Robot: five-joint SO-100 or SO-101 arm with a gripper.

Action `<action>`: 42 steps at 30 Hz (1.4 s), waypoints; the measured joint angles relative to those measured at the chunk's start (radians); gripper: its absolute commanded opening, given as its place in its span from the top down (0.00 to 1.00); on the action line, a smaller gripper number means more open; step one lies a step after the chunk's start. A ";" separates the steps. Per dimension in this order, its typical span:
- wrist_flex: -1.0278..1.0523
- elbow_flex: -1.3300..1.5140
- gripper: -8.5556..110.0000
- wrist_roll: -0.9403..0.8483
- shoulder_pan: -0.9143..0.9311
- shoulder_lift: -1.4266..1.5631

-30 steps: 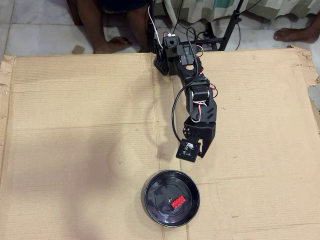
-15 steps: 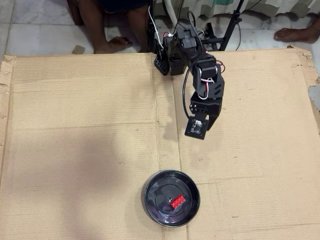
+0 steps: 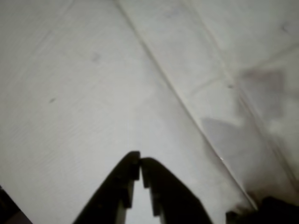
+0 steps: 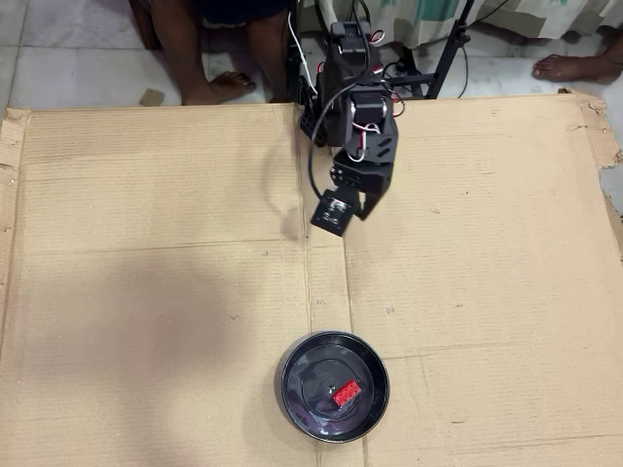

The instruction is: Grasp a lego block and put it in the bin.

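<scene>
In the overhead view the red lego block lies inside the round black bin, a little right of its centre, near the front edge of the cardboard. The arm is folded back at the far edge of the cardboard, well away from the bin. In the wrist view my gripper enters from the bottom edge. Its two dark fingers meet at the tips and hold nothing, over bare cardboard. Neither the block nor the bin shows in the wrist view.
A large sheet of brown cardboard covers the floor, with fold creases across it. People's bare legs and feet and a stand with cables are beyond its far edge.
</scene>
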 measured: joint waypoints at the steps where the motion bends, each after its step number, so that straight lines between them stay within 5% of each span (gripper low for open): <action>1: 0.000 0.038 0.93 0.000 0.009 0.031; 23: -0.492 1.045 0.93 0.000 -0.074 0.805; 42: -0.511 1.506 0.93 0.000 -0.186 1.327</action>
